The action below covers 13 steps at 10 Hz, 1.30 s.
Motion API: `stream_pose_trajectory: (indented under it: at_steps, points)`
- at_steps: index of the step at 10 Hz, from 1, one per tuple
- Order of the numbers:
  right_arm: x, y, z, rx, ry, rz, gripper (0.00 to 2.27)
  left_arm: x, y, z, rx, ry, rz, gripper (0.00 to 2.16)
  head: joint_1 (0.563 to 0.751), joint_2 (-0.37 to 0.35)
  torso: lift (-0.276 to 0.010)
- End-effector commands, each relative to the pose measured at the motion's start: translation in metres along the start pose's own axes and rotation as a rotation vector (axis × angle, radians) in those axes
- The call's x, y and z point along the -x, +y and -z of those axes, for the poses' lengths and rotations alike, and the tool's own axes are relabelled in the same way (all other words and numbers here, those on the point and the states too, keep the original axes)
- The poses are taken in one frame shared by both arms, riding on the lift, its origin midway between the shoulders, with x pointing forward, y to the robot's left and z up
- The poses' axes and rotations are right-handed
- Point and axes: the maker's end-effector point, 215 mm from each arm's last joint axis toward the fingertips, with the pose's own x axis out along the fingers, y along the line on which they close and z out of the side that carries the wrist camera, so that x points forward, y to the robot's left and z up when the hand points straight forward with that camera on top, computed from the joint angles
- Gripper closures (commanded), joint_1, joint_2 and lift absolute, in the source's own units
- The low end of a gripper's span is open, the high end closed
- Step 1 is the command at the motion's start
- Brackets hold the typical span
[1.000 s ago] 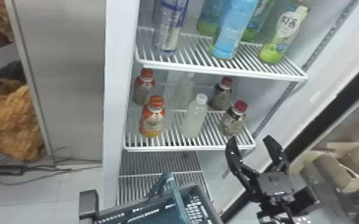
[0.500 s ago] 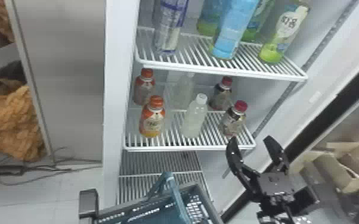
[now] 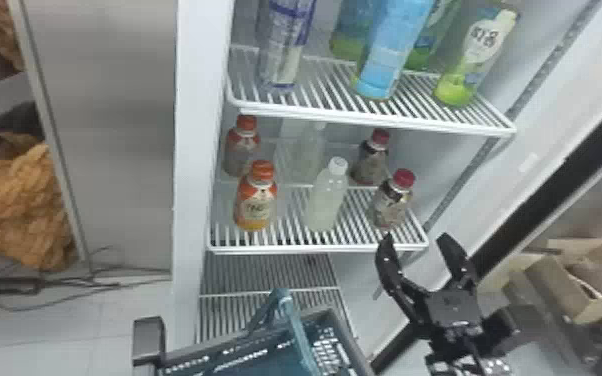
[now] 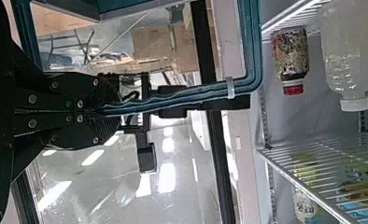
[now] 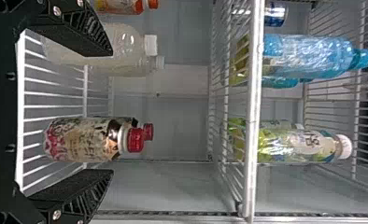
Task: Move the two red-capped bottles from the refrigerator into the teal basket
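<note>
Near red-capped bottle (image 3: 392, 202): upright by the front edge of the middle shelf (image 3: 315, 248), on the right, still to be moved.
Far red-capped bottle (image 3: 371, 160): directly behind it on the same shelf, also to be moved.
White-capped bottle (image 3: 326, 200): just left of the near red cap – a neighbour to avoid knocking.
Right gripper (image 3: 416, 239): fingers wide apart, holding nothing, just in front of the shelf near the right-hand bottles.
Left gripper (image 4: 114, 112): fingers together, clamped on the basket's handle (image 4: 196, 95).
Teal basket (image 3: 245, 360): low at the near side of the refrigerator (image 3: 197, 125), left of the right gripper.
Progress: neither red-capped bottle is in the basket; both transfers remain, though the basket is in hand.
Next move: probably the near bottle first – fingers either side, a straight pull out, then lowering it into the basket; the far one after.
</note>
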Motion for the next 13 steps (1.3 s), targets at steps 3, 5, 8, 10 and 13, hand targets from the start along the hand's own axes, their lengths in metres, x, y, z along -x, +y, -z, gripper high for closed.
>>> stream_pose_trajectory:
  at_steps: [3, 5, 8, 10, 13]
  points:
    - [-0.027, -0.008, 0.023, 0.005, 0.015, 0.002, 0.12, 0.000, 0.001, 0.003, 0.004, 0.006, -0.001, 1.13, 0.695, -0.350, -0.228]
    - [-0.042, -0.010, 0.034, 0.016, 0.047, 0.002, 0.12, 0.000, 0.001, 0.003, 0.004, 0.006, -0.001, 1.13, 0.695, -0.350, -0.228]
    - [-0.054, -0.022, 0.033, 0.036, 0.037, 0.048, 0.06, 0.000, 0.000, 0.002, 0.001, 0.006, -0.001, 1.13, 0.695, -0.350, -0.228]
    - [-0.067, -0.027, 0.031, 0.040, 0.030, 0.064, 0.05, -0.001, 0.000, 0.003, 0.002, 0.008, 0.000, 1.13, 0.695, -0.350, -0.228]
    - [-0.086, -0.030, 0.035, 0.065, 0.038, 0.064, 0.05, -0.001, -0.001, 0.002, 0.001, 0.008, 0.003, 1.13, 0.695, -0.350, -0.228]
